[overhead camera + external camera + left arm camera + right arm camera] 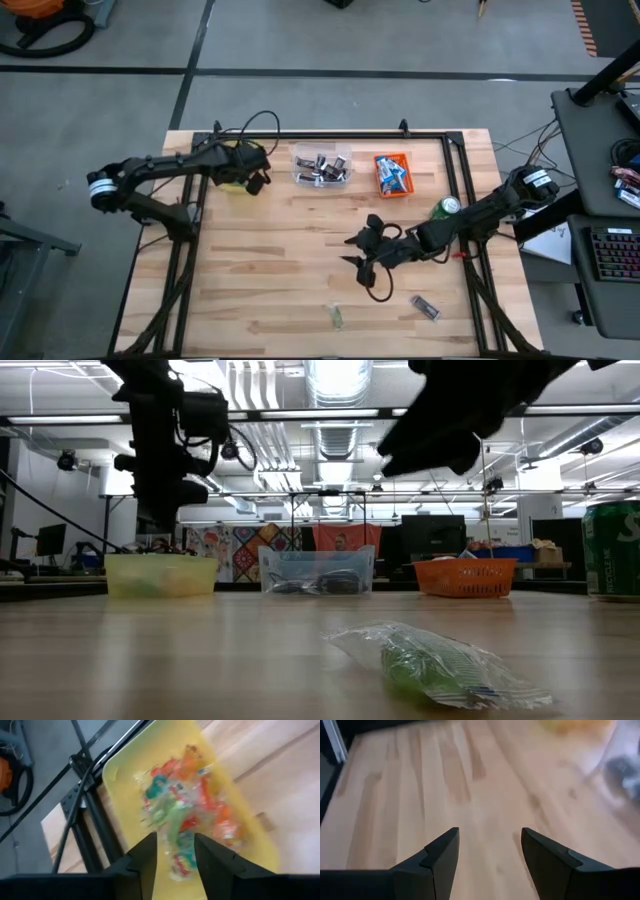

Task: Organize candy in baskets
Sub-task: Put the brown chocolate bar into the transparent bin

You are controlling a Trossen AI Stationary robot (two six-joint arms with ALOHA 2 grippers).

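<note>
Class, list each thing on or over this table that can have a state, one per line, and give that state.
yellow basket: upright, holding colourful candy
clear basket: upright, holding dark wrapped candy
orange basket: upright, holding blue-and-white bars
green can: standing upright
green candy: loose on the table
dark candy: loose on the table
left pincer: open over the yellow basket
right pincer: open, empty, over bare table

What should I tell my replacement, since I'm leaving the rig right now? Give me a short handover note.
Left gripper: open above the yellow basket, nothing held.
Right gripper: open, empty, over mid-table.
Yellow basket holds red, orange and green candies; clear basket holds dark wrapped pieces; orange basket holds blue-and-white bars.
Left to sort: a green candy and a dark wrapped candy near the table's front edge.
A green can stands by the right arm.
</note>
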